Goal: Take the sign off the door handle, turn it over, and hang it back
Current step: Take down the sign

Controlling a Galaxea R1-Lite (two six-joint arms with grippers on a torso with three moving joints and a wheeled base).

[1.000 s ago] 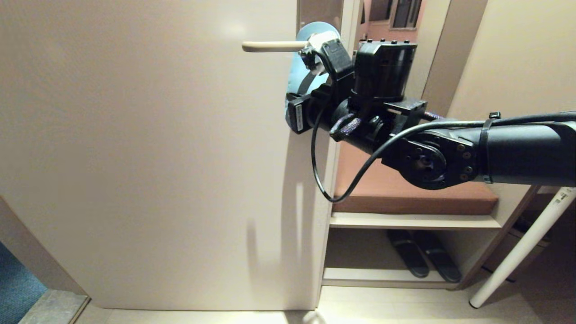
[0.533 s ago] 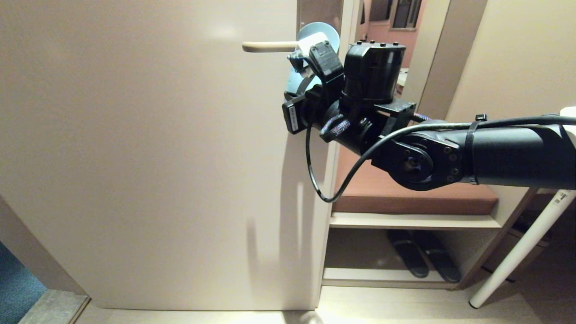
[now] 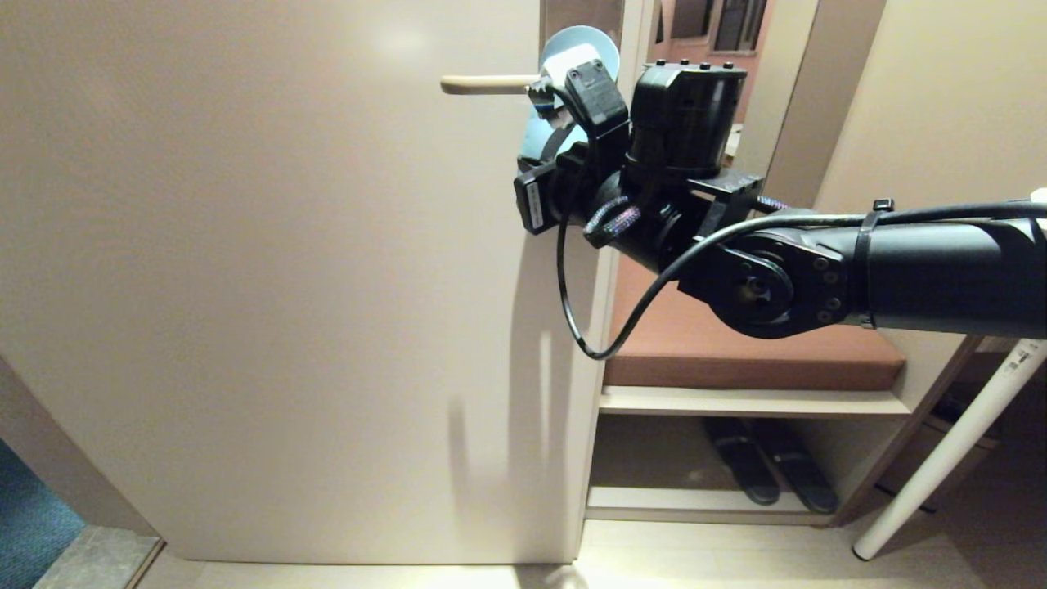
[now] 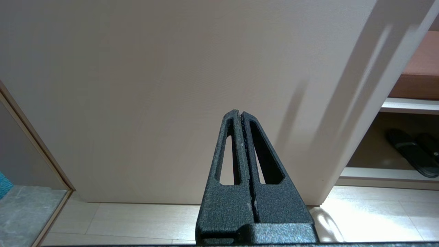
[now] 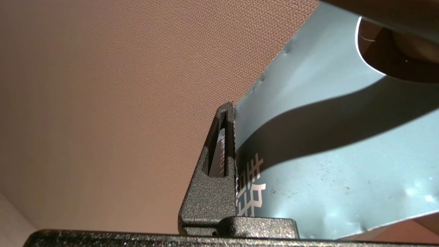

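Note:
The blue-grey sign (image 3: 579,38) is up at the cream door handle (image 3: 489,83), its rounded end over the lever's knuckle. In the right wrist view the sign (image 5: 325,144) shows a white Chinese character, and a dark rounded shape fills its hole. My right gripper (image 3: 550,102) is shut on the sign's edge. Only one finger (image 5: 214,185) shows there; the other is behind the sign. My left gripper (image 4: 239,113) is shut and holds nothing, low in front of the door.
The beige door (image 3: 270,286) fills the left. Beyond its right edge are a brown cushioned bench (image 3: 736,343), a shelf with dark slippers (image 3: 769,470) and a white slanted leg (image 3: 941,458). Blue carpet (image 3: 33,507) lies at the lower left.
The right gripper has shifted a little up and left with the sign. The right gripper now covers more of the lever's inner end. The left gripper has not moved.

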